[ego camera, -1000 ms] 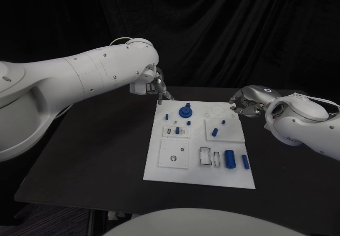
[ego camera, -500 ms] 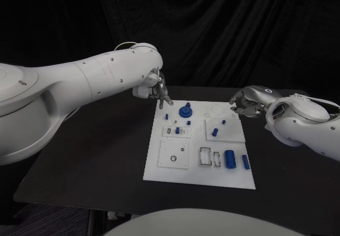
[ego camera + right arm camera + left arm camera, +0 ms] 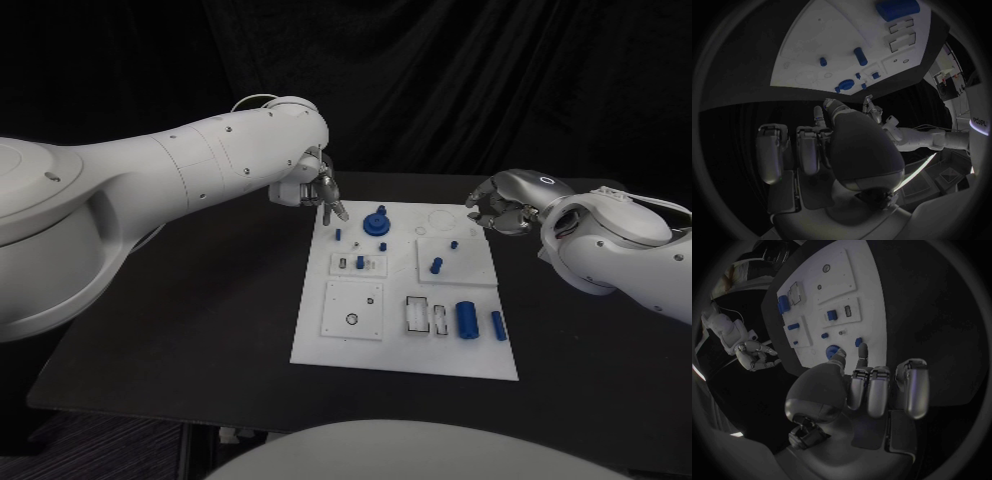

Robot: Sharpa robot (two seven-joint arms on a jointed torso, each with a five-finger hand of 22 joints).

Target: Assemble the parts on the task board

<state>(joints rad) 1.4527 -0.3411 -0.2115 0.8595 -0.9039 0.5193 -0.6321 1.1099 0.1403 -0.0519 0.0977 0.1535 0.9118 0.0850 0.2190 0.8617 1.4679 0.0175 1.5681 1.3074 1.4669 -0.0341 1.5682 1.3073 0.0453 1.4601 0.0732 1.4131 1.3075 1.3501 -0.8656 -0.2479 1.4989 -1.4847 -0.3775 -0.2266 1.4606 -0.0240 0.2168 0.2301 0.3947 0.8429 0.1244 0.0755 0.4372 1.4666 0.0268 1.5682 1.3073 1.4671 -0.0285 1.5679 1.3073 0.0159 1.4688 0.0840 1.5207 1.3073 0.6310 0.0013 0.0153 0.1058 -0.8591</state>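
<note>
The white task board point(image 3: 332, 340) lies in the middle of the table. A blue round knob point(image 3: 378, 224) stands near its far edge, with small blue pegs point(image 3: 437, 268) around it. Two blue cylinders point(image 3: 467, 320) lie near the board's right edge. My left hand point(image 3: 320, 190) hovers over the board's far left corner; one finger and the thumb point down beside the knob point(image 3: 832, 350), the other fingers point(image 3: 911, 390) are curled, and nothing is in them. My right hand point(image 3: 498, 205) hangs just off the far right corner, fingers curled in on nothing.
Black tabletop point(image 3: 188, 320) surrounds the board on all sides. White raised blocks point(image 3: 355, 312) with holes and slots sit on the board's left and middle. My bulky left arm point(image 3: 159, 190) reaches over the table's left side.
My left hand has come down and to the right, closer to the board's far left corner and the knob. The right hand has hardly moved.
</note>
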